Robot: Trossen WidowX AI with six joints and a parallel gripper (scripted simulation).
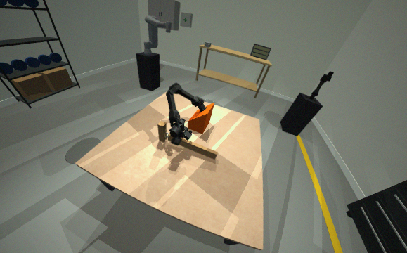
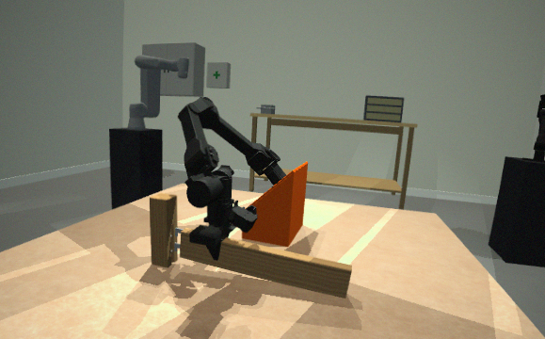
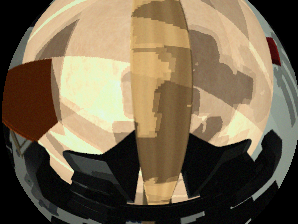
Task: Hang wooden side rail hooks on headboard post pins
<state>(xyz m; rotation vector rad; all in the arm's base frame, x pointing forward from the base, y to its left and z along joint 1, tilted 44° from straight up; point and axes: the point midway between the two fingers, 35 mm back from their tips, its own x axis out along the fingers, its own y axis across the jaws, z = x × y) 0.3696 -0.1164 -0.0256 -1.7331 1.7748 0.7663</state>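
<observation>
In our judgement, the step in hand is to bring the hooks into the slot, because the hanging does not look finished. Our black parallel-jaw tool [image 1: 182, 138] [image 2: 227, 235] [image 3: 157, 128] is closed on the long brown wooden rail [image 1: 201, 149] [image 2: 291, 268] [image 3: 160, 75], near its hook end. In the exterior view, the upright brown wooden post [image 1: 162, 132] [image 2: 161, 231] stands at nine o'clock from the tool, while the rail goes down toward four o'clock. Its far end is low at the pale wooden bench [image 1: 147, 176] [image 2: 394, 264] [image 3: 100, 85], but we cannot be sure that it touches. Between the raised end and the post, we see the small grey steel hooks [image 2: 177, 231]; the pins are hidden from us, so we cannot tell how the hooks meet them. The next move, we think, calls for a small advance toward nine o'clock with both hooks kept in line with the slot, then a gentle lowering. Only when both hooks sit on the pins should we open the tool and withdraw.
</observation>
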